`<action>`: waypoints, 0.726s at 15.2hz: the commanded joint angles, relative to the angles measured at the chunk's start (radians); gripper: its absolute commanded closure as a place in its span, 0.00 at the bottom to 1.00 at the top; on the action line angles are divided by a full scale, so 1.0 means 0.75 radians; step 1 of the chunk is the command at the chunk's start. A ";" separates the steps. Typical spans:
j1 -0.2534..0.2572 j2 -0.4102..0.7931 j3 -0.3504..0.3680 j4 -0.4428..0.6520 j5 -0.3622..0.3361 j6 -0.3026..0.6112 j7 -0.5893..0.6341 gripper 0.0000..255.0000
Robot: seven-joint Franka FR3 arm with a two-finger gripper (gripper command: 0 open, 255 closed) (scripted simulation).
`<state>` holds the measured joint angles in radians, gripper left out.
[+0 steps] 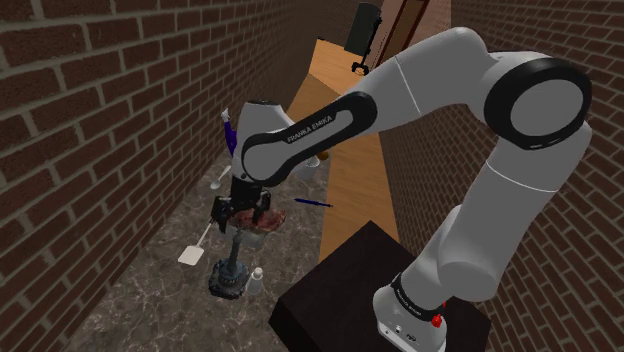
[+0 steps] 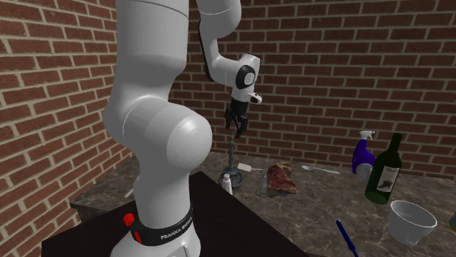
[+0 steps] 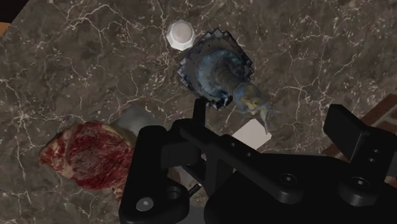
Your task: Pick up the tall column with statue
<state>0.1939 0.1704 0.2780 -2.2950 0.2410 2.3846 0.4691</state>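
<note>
First, in the wrist view the gripper (image 3: 271, 109) looks straight down on a marble counter (image 3: 76, 63). Its two black fingers (image 3: 347, 130) stand wide apart and clasp nothing. The column with statue (image 3: 219, 67), seen from above, stands just ahead of the fingers and closer to one of them. The statue's top reaches toward the gap between them. A small white bottle (image 3: 181, 34) stands just past the column's base, on the far side from the fingers. A slab of raw meat (image 3: 86, 156) lies off to the side, beyond the finger nearer the column.

Next, in the shoulder view the fingers point down right over the upright column. The white bottle is beside the column's base, on the side toward the black stand (image 1: 345, 285). A white spatula (image 1: 193, 250) lies on the other side of the fingers, toward the brick wall (image 1: 80, 150). A blue pen (image 1: 313, 202) lies farther off, past the meat.

Last, in the second exterior view the fingertips are just above the column's top. Well away from the fingers, toward that view's right, stand a purple spray bottle (image 2: 363, 155) and a dark green wine bottle (image 2: 385, 173). What these two hold cannot be told. Near them, a white bowl (image 2: 411, 221) shows a plain white inside.
</note>
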 commanded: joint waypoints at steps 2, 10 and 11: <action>0.001 0.035 -0.002 -0.007 -0.003 0.042 -0.006 0.00; 0.001 0.036 -0.002 -0.008 -0.003 0.043 -0.007 1.00; 0.001 0.036 -0.002 -0.008 -0.003 0.043 -0.007 1.00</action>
<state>0.1945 0.1963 0.2765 -2.2999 0.2390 2.4170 0.4639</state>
